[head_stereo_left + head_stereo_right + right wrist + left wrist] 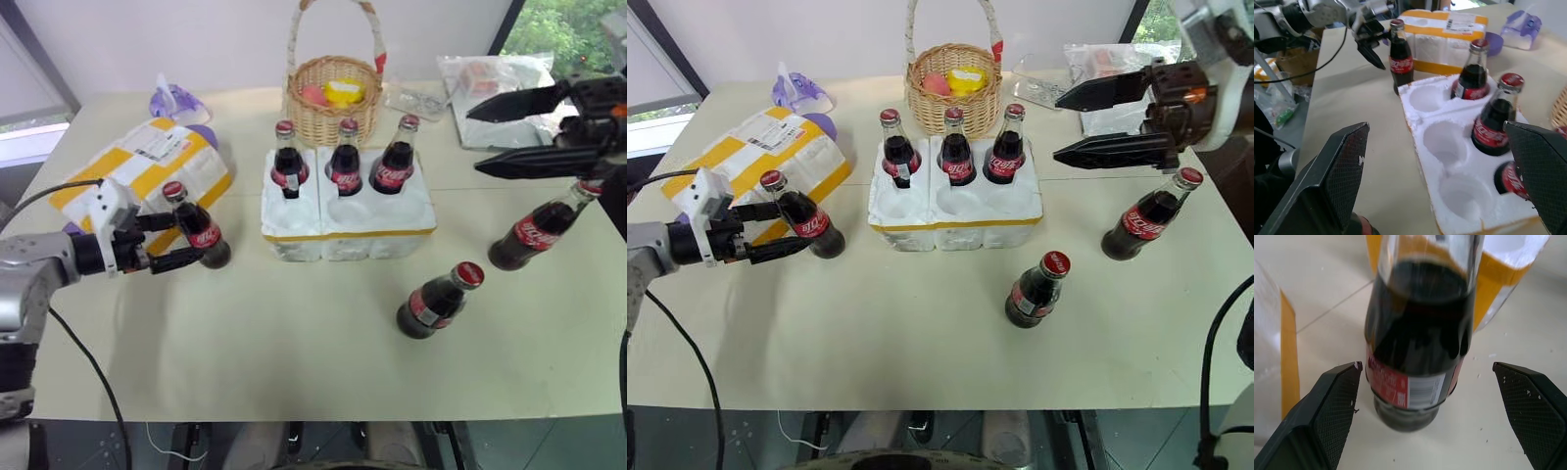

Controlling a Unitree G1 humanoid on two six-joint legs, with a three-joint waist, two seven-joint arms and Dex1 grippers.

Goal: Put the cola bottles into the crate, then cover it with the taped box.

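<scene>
White foam crate (348, 230) mid-table, three cola bottles (345, 162) upright in its back wells. Three more stand upright on table, caps up. Left gripper (184, 238) spread wide around the left bottle (199, 228) beside taped box (147, 166); contact unclear. Right gripper (505, 132) fingers apart, empty.
Left wrist: bottle (1418, 342) between separated fingers (1334, 404).
Right wrist: crate (1449, 161), front wells empty.

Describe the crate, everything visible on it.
The crate is a low white foam tray with six round wells and a thin yellow tape band around its upper rim. It sits flat mid-table, in front of the wicker basket. Three cola bottles stand upright in its far row; the three near wells are empty. No hand touches it.
</scene>
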